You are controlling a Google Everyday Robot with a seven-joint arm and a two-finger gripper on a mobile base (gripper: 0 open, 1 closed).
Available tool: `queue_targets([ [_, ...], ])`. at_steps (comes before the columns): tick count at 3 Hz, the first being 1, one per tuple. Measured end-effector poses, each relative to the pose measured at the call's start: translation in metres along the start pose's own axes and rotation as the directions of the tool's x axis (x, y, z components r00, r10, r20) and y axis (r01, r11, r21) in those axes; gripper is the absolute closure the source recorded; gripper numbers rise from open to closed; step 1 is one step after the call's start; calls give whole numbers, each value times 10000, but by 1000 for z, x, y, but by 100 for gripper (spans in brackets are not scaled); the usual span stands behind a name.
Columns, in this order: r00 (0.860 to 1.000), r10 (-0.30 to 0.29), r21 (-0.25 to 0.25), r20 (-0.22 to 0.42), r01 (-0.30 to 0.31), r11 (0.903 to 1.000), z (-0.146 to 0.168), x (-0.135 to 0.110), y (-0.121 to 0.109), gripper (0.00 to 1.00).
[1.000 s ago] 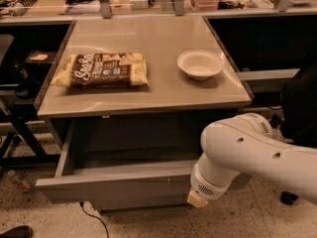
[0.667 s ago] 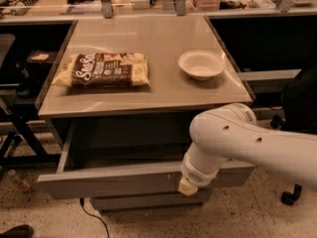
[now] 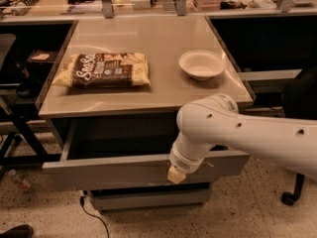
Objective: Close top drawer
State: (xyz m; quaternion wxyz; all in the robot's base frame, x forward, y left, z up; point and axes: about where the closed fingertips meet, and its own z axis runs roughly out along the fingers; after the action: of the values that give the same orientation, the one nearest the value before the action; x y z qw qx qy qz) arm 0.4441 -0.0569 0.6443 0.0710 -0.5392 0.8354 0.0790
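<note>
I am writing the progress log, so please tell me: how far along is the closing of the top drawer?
Done: the white arm's gripper is down at the flat front panel of the wide grey top drawer and seems to touch it. In hand: the push inward. Left: nearly all the travel, since the drawer stands far out from under the beige tabletop, with its dark inside showing.

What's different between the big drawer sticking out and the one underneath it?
The top drawer is pulled out, its dark inside showing; the lower drawer sits further back, with only its front visible. The top drawer's front is wider than the lower drawer's. The gripper is at the top drawer's front, not the lower drawer's. Both have flat grey fronts.
</note>
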Motion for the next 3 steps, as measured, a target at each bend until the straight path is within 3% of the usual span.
queue_targets([
  [1, 9999, -49, -77, 117, 50, 10000, 9, -20, -18, 100],
  [2, 9999, -44, -74, 118, 45, 10000, 9, -20, -18, 100],
  [3, 9994, 269, 158, 224, -272, 9995, 15, -15, -32, 100],
])
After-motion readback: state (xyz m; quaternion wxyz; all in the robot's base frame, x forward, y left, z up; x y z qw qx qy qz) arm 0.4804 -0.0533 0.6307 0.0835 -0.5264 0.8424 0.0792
